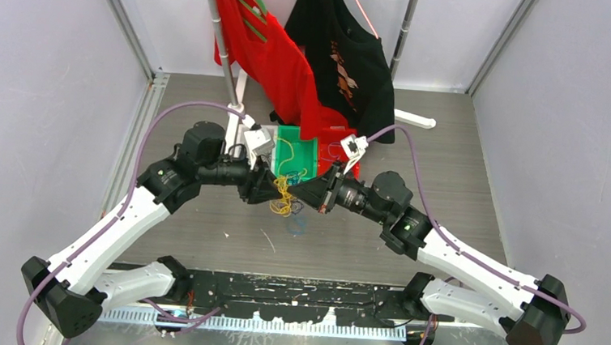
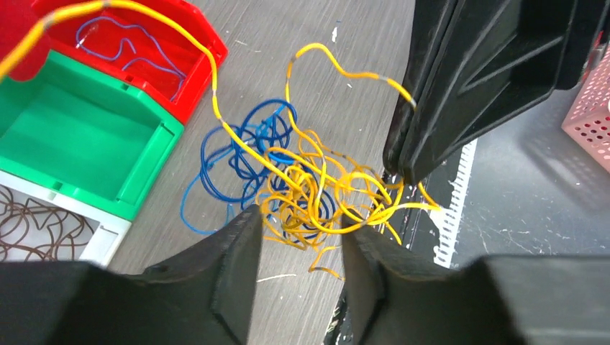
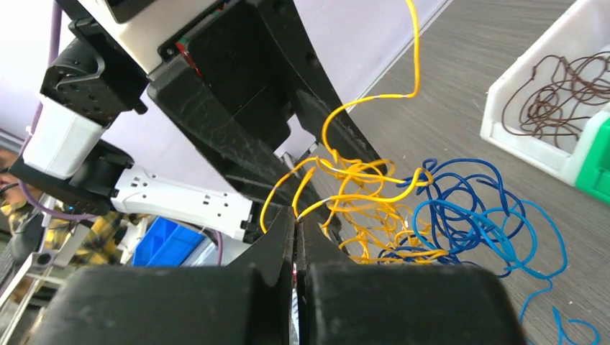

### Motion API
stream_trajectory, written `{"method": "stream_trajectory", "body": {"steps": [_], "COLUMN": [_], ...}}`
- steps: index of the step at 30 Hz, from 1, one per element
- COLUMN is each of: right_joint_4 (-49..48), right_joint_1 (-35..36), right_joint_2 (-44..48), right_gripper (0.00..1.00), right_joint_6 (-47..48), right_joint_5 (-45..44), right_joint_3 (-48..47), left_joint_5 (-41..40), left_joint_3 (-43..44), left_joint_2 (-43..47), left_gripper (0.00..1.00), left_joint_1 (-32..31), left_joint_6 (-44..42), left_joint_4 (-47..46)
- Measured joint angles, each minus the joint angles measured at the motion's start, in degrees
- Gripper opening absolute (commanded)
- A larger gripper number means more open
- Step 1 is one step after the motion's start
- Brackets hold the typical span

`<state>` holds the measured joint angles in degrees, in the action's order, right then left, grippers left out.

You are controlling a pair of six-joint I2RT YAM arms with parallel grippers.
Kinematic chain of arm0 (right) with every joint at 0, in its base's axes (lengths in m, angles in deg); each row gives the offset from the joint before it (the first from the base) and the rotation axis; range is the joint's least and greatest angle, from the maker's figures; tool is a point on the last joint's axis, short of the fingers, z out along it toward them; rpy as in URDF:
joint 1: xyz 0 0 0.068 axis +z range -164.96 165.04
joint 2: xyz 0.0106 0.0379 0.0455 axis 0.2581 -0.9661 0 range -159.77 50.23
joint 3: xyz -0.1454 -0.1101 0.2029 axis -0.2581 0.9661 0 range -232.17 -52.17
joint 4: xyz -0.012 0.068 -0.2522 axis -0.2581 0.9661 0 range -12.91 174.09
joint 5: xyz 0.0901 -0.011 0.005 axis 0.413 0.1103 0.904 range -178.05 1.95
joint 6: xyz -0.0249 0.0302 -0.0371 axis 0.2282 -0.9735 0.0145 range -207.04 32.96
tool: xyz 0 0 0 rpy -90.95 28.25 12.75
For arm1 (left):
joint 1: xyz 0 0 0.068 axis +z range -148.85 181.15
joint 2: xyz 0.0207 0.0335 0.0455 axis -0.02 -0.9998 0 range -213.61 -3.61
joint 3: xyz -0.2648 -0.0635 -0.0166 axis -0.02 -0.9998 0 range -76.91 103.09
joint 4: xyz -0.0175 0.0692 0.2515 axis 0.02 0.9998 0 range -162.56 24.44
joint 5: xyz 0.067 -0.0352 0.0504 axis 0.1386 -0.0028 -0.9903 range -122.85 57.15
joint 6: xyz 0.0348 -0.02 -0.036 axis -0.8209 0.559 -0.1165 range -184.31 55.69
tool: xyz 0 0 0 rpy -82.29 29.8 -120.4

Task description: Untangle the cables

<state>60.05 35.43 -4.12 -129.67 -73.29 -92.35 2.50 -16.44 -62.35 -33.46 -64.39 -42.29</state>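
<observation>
Left wrist view: left gripper [image 2: 301, 226] jaws stood parted over cables [image 2: 316, 194], held up above table [image 2: 309, 43]. Right gripper [image 3: 296, 215] was pinched shut on yellow strands of cables.

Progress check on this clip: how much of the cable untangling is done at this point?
Done: brown wires lie in the white bin, and one blue strand sits in the red bin. In hand: the right pincer is shut on yellow strands of the clump; the left pincer stands open over it. Left: yellow and blue cables are knotted together above the table, so most sorting is ahead.
</observation>
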Motion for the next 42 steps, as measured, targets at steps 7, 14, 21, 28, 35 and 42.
{"method": "stream_trajectory", "body": {"steps": [7, 14, 21, 28, 35, 42], "right_joint_4": [-0.85, 2.38, 13.38, 26.32, 35.85, 43.04], "right_joint_1": [-0.26, -2.75, -5.68, -7.93, -9.42, -10.25], "right_joint_2": [-0.70, 2.99, 6.36, 8.26, 11.47, 12.74], "right_gripper": [0.01, 0.01, 0.01, 0.01, 0.01, 0.01], "right_joint_6": [-0.59, 0.76, 5.44, 9.55, 12.85, 16.74], "right_joint_5": [1.84, 0.28, -5.86, -15.93, -24.39, -31.45], "right_joint_3": [0.00, 0.02, -0.24, -0.57, -3.26, -10.03], "left_joint_5": [0.39, -2.56, -7.61, -13.11, -15.41, -15.10], "left_joint_3": [0.09, 0.13, 3.61, 6.91, 6.43, 2.95], "left_joint_2": [0.00, 1.44, 3.28, 4.79, 6.38, 9.25], "left_gripper": [0.00, 0.00, 0.00, 0.00, 0.00, 0.00], "left_joint_1": [0.24, 0.24, 0.24, 0.24, 0.24, 0.24], "left_joint_6": [0.35, -4.09, -9.88, -15.69, -18.69, -24.92], "left_joint_4": [-2.14, -0.31, 2.99, 6.16, 9.16, 14.47]}}
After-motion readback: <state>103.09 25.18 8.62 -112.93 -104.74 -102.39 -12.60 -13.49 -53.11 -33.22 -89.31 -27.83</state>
